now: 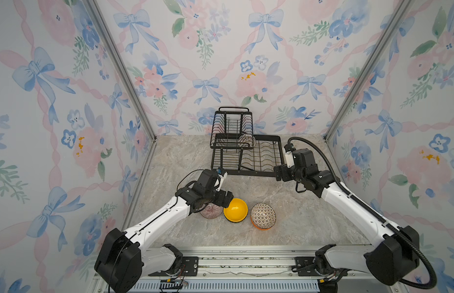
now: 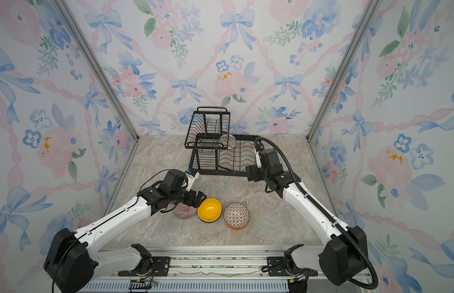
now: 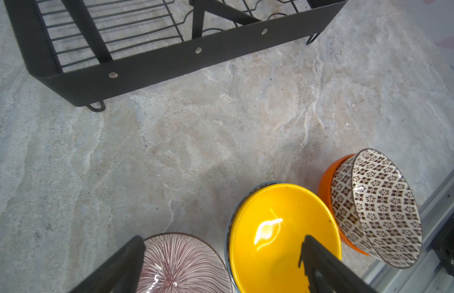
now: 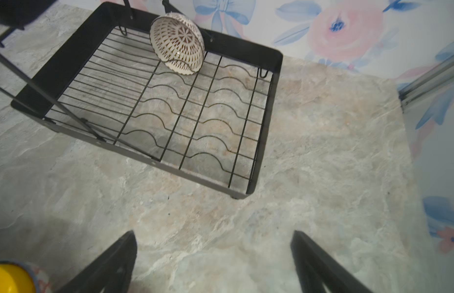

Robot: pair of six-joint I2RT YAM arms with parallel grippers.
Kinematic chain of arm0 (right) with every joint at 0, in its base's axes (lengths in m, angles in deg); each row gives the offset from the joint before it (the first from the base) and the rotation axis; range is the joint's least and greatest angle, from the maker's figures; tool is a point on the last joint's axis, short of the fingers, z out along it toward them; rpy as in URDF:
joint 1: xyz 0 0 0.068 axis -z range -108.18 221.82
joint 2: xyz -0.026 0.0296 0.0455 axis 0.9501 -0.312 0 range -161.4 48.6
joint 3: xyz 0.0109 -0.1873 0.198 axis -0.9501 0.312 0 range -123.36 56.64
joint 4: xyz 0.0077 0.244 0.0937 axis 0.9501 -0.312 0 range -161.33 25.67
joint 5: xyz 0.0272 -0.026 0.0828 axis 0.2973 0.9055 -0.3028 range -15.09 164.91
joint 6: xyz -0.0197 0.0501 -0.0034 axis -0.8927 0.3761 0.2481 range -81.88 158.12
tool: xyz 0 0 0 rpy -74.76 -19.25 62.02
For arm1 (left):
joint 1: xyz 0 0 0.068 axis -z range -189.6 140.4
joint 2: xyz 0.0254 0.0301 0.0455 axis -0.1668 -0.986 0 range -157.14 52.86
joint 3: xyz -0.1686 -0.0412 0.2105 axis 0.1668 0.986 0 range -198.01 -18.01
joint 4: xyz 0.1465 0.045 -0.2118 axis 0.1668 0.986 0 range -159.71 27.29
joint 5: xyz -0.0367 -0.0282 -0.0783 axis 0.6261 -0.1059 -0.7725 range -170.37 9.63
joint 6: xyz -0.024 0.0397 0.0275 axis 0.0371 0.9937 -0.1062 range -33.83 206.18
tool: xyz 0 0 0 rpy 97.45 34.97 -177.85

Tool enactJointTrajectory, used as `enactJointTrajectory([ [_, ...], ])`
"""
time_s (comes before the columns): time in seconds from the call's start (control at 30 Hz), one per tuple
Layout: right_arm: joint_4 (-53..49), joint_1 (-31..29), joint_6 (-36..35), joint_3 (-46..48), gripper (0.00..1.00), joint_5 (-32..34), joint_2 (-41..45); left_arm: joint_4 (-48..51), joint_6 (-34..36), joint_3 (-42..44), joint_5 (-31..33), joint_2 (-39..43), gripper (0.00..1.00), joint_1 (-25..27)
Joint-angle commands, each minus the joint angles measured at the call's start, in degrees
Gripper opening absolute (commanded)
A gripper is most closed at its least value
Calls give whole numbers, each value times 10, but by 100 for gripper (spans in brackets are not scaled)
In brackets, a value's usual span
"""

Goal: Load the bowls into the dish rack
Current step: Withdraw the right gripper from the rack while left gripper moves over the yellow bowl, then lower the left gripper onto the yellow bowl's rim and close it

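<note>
Left fingers (image 3: 119,266) spread above yellow bowl (image 1: 235,209) edge, well before dish rack (image 1: 243,173). Right fingers (image 4: 116,266) spread near rack's front corner. Patterned bowl (image 4: 177,45) tilted inside rack.

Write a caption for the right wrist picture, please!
One patterned bowl leans in the black rack; the open right gripper hovers above the table.

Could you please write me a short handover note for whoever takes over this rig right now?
Left gripper: open, empty, fingers over the pinkish ribbed bowl and yellow bowl.
Right gripper: open, empty, beside the dish rack's near right corner.
Done: one white patterned bowl leans on its side in the rack's tray.
Left to load, all on the table: ribbed bowl; yellow bowl nested in a bluish-rimmed bowl; second patterned bowl nested in the orange bowl.
</note>
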Motion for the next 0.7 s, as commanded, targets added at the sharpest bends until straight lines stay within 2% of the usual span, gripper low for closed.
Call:
enactJointTrajectory([
  [0.0,-74,-21,60,-5,97,-23,20,1,-16,13,0,0,92,19],
  [0.2,-66,-36,60,7,97,-16,21,1,-22,13,15,-31,80,35],
  [0.4,-51,-38,54,15,97,-21,13,1,-17,7,36,-68,61,40],
  [0.67,-31,-39,55,30,97,-25,11,1,-17,-16,52,-113,51,52],
])
